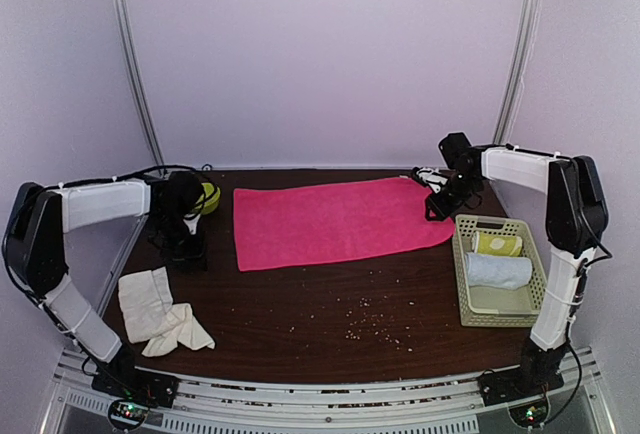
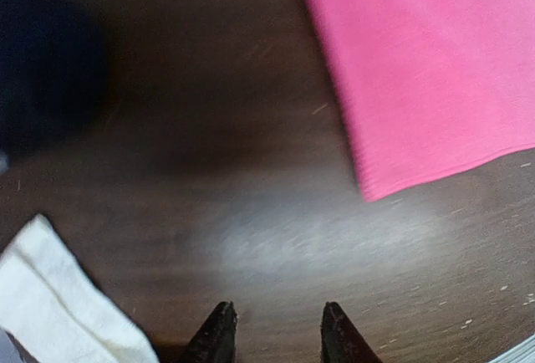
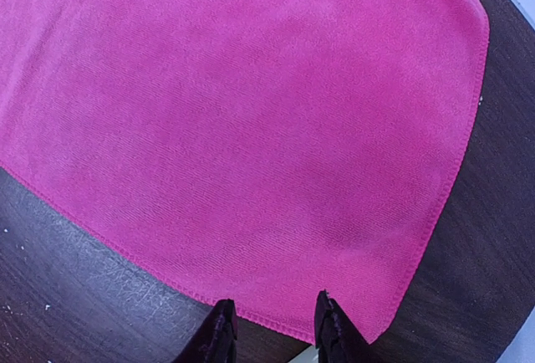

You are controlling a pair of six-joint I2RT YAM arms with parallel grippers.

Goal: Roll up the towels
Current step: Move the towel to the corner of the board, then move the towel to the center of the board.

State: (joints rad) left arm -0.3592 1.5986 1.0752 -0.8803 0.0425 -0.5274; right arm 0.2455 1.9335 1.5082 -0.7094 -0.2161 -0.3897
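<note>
Elbows bent, L fingers (image 2: 214, 339) apart over table (image 2: 251, 171), R fingers (image 3: 216, 339) apart over pink towel (image 3: 251, 129)

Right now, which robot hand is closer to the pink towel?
The right. The right gripper hangs over the pink towel at its right end, fingers apart. The left gripper is over bare table, off the towel's left edge.
</note>
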